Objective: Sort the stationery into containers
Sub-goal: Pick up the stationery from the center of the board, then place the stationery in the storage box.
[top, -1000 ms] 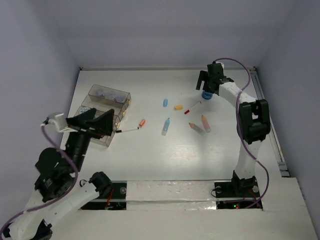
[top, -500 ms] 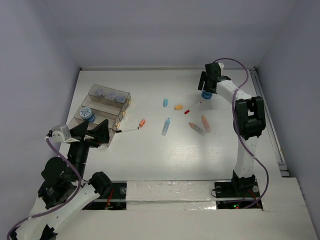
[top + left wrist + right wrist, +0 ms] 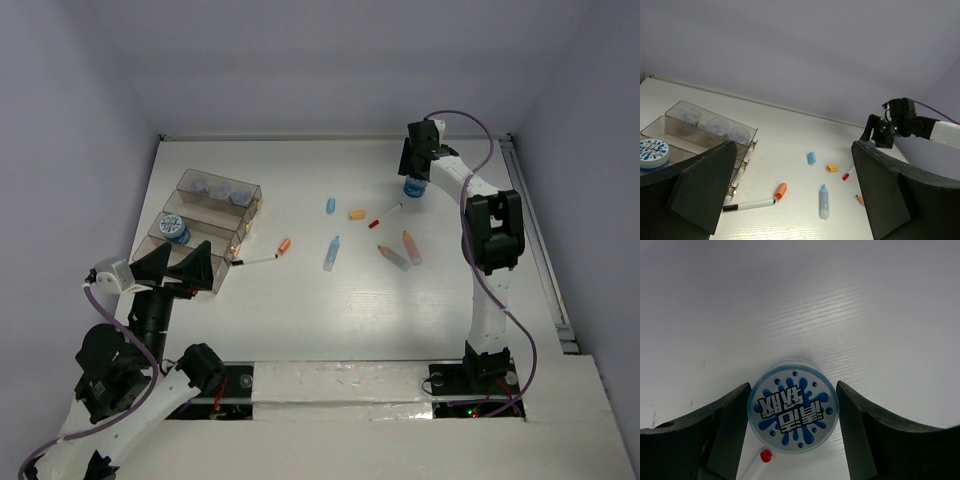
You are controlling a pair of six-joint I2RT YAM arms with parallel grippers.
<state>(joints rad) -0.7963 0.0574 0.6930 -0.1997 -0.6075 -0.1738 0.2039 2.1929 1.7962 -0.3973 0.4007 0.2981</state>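
Note:
A blue-topped tub (image 3: 793, 411) stands on the white table between my right gripper's (image 3: 793, 415) fingers, which touch it on both sides; it also shows in the top view (image 3: 413, 188) at the far right. My left gripper (image 3: 181, 268) is open and empty, just in front of the clear containers (image 3: 212, 214). One blue-topped tub (image 3: 652, 152) lies in a front bin, and lilac tubs (image 3: 216, 186) in the back bin. Loose on the table are a light blue marker (image 3: 331, 253), a blue cap (image 3: 330, 205), a yellow piece (image 3: 356, 213) and a red-capped pen (image 3: 385, 216).
An orange cap (image 3: 284, 245) and a black-capped white pen (image 3: 256, 260) lie right of the bins. An orange marker (image 3: 411, 246) and a short pencil (image 3: 392, 255) lie near the right arm. The red pen's cap (image 3: 766, 456) points away from the tub.
My left gripper has drawn back toward the near edge, away from the bins, uncovering the tub in the front bin. My right gripper has shifted slightly farther over its tub.

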